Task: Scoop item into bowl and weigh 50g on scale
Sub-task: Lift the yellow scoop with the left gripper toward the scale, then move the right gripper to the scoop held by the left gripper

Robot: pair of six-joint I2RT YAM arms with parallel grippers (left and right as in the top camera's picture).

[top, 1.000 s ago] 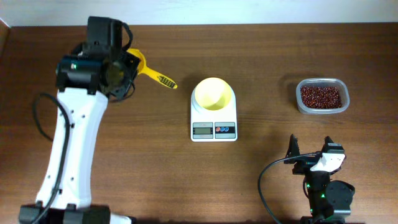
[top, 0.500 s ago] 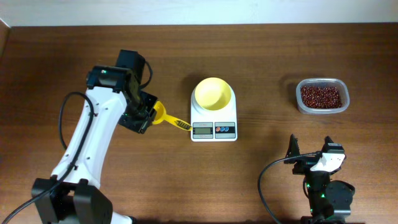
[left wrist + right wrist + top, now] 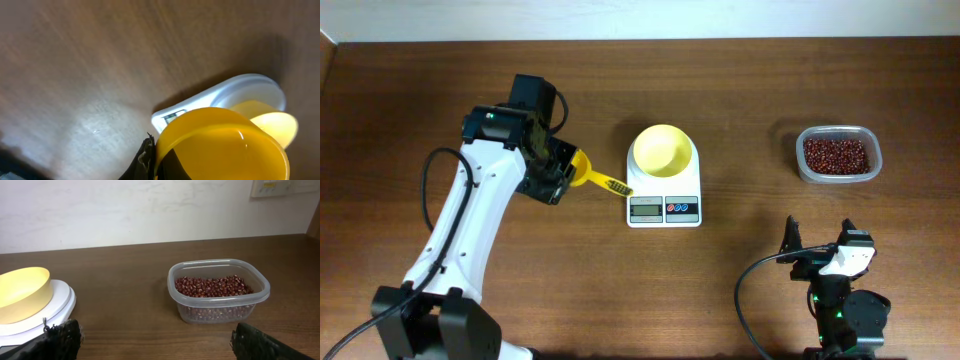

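Overhead, the left gripper [image 3: 560, 172] clamps the yellow scoop [image 3: 600, 181], whose ten-to-four axis points its handle at the scale [image 3: 664, 190] bearing the bowl [image 3: 662, 150]; beans [image 3: 836, 154] fill the clear tub [image 3: 799, 155] at three o'clock, and the right gripper [image 3: 820, 235] gapes empty at five.

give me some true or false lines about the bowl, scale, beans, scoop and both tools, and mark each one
1. The bowl sits on the scale. True.
2. The bowl holds beans. False: it is empty; the beans lie in the clear tub at the right.
3. The left tool is shut on the yellow scoop. True.
4. The right tool grips the clear tub. False: it is open and apart from the tub, nearer the front edge.
5. The yellow scoop hangs over the clear tub. False: it is just left of the scale.
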